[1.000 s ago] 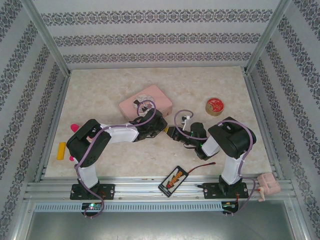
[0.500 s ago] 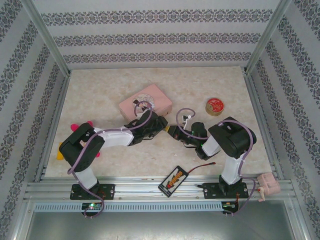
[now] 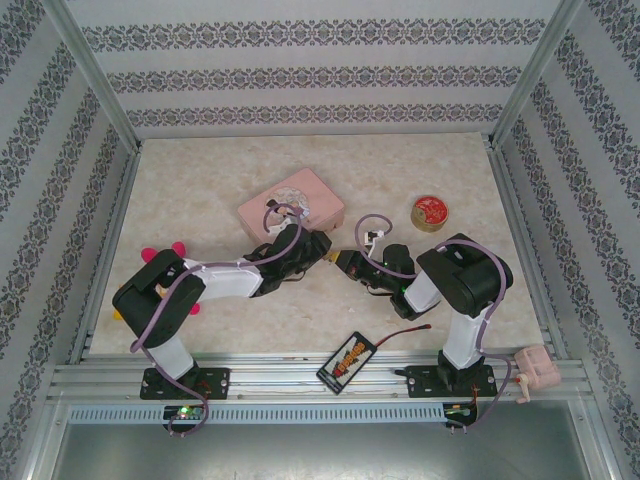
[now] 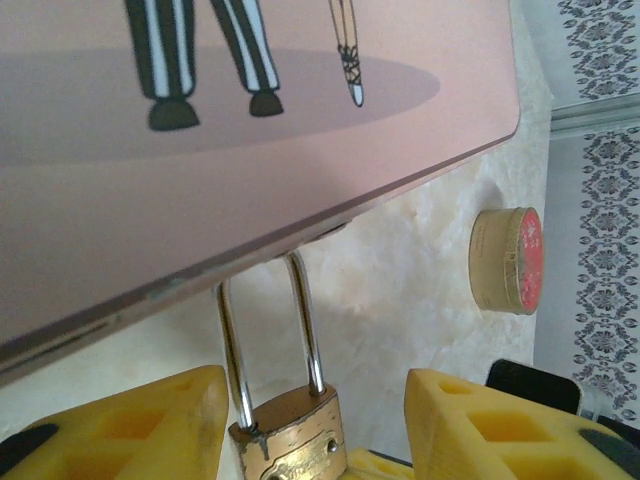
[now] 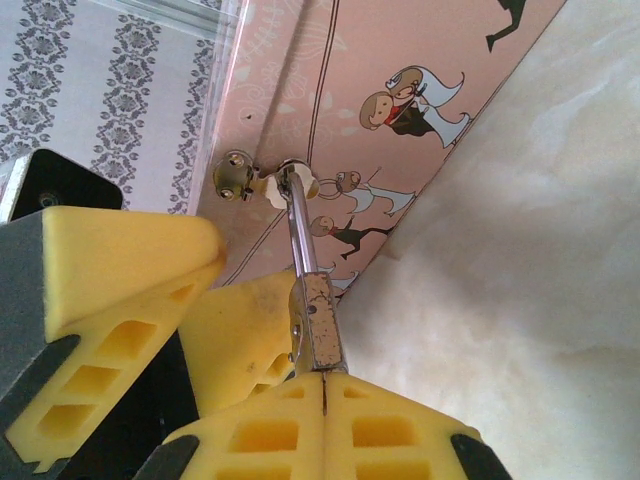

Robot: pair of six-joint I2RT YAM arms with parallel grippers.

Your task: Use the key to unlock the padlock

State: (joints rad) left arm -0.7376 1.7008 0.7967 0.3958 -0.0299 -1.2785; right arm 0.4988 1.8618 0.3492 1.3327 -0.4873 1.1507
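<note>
On marbled table (image 3: 200, 190), left gripper (image 4: 315, 390) gapes around padlock (image 4: 290, 440); right gripper (image 5: 325, 395) pinches shut beneath.

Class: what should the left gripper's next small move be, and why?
Probably close the left gripper on the padlock: its fingers stand open either side of it, while the right gripper is shut on the brass body. Freed, the right arm could fetch the key.

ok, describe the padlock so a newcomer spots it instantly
Start at the big pink tin mid-table. Just off its near edge, between the open jaws of the left end effector, stands the padlock. It is small and brass with a thin silver U-shaped shackle, unlike the round red-lidded tin further right.
</note>
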